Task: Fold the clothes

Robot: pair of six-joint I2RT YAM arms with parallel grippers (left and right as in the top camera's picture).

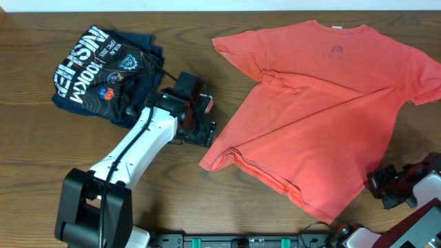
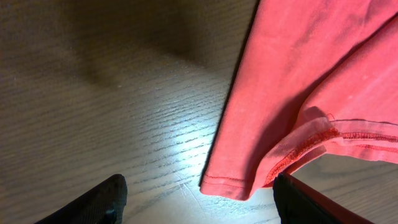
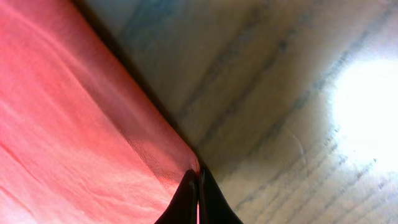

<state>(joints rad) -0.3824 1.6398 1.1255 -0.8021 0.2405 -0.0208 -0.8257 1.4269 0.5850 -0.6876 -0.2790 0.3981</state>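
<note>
The clothes, an orange-red T-shirt [image 1: 317,103], lie on the right half of the wooden table, partly folded, with a diagonal crease and the neck at the far edge. My left gripper [image 1: 210,122] stands open just left of the shirt's lower-left corner. In the left wrist view that hemmed corner [image 2: 230,183] lies between the dark fingers [image 2: 106,199] without touching either, and my left gripper [image 2: 199,190] holds nothing. My right gripper [image 1: 375,184] is at the shirt's lower-right edge. Its jaws [image 3: 199,177] are shut on the edge of the shirt [image 3: 74,124], with red cloth showing between them.
A dark navy folded shirt [image 1: 103,65] with white lettering lies at the back left, just behind the left arm. Bare wooden table [image 1: 41,151] shows to the left and in front. A black rail [image 1: 227,241] runs along the front edge.
</note>
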